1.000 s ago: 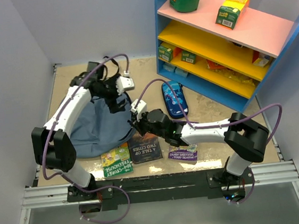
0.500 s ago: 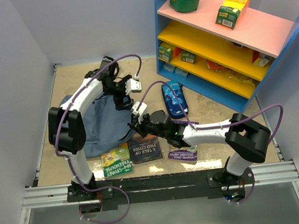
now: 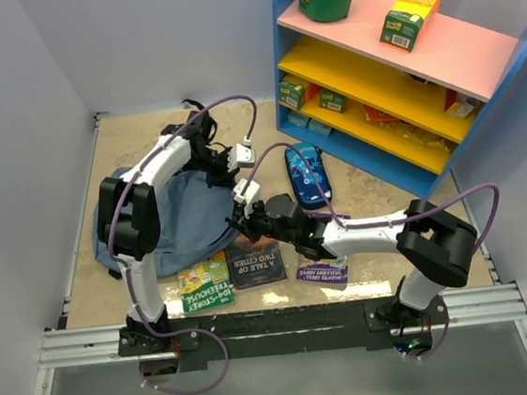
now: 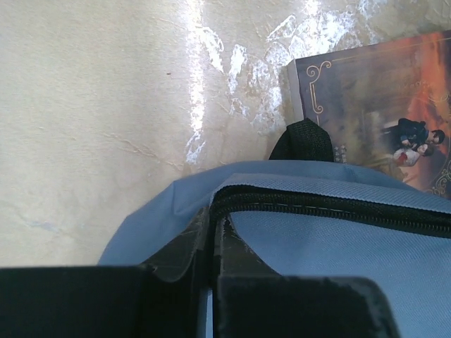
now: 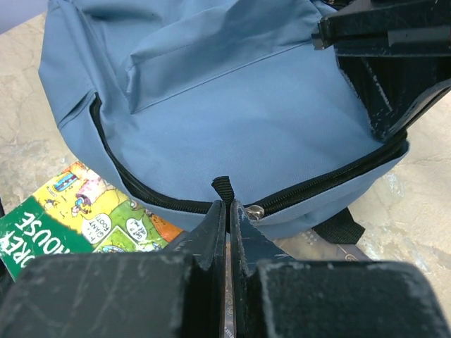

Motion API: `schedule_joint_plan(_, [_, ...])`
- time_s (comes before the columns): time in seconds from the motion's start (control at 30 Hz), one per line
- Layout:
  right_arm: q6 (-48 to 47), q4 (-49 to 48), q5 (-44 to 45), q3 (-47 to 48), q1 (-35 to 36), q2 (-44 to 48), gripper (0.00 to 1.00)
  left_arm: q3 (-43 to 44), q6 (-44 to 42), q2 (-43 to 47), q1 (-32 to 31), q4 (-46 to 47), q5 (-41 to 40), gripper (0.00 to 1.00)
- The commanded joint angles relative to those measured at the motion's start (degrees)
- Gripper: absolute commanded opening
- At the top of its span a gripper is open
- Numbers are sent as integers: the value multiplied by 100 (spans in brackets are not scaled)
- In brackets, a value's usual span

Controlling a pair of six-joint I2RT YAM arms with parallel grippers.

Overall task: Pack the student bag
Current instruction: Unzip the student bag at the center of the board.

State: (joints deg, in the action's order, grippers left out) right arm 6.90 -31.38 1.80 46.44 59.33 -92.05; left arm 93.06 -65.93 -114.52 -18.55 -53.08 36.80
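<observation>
The student bag (image 3: pixel 176 221) is a slate-blue backpack lying left of centre, its black zipper (image 5: pixel 120 179) curving along the near side. My left gripper (image 3: pixel 217 175) is at the bag's right edge, and in the left wrist view it (image 4: pixel 211 227) is shut on the fabric rim beside the zipper (image 4: pixel 331 204). My right gripper (image 3: pixel 239 222) is at the bag's near right side. In the right wrist view it (image 5: pixel 228 208) is shut on the black zipper pull tab (image 5: pixel 223 188). The left fingers (image 5: pixel 384 77) show at the upper right of that view.
Three books lie along the near edge: a green one (image 3: pixel 206 285), a dark one (image 3: pixel 256 260) partly under the bag, and a purple one (image 3: pixel 323 269). A dark-blue pencil case (image 3: pixel 306 174) lies by the blue shelf unit (image 3: pixel 393 80) at the back right.
My left arm swung from above the bag's far side down to its right edge and closed its jaws on the fabric. My right gripper stayed shut on the zipper pull.
</observation>
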Motion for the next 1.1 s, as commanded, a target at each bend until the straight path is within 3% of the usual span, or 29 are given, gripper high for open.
schedule_joint_plan(0.0, [110,-369,-163,-29,17,223,0,319,36,-229,-26,-238,170,0])
schedule_joint_plan(0.67, [259,-466,-171,972,1326,-779,0,143,932,272,44,535,152,0])
schedule_joint_plan(1.07, [259,-361,-725,2343,1722,-1842,0,64,1302,369,35,694,73,0])
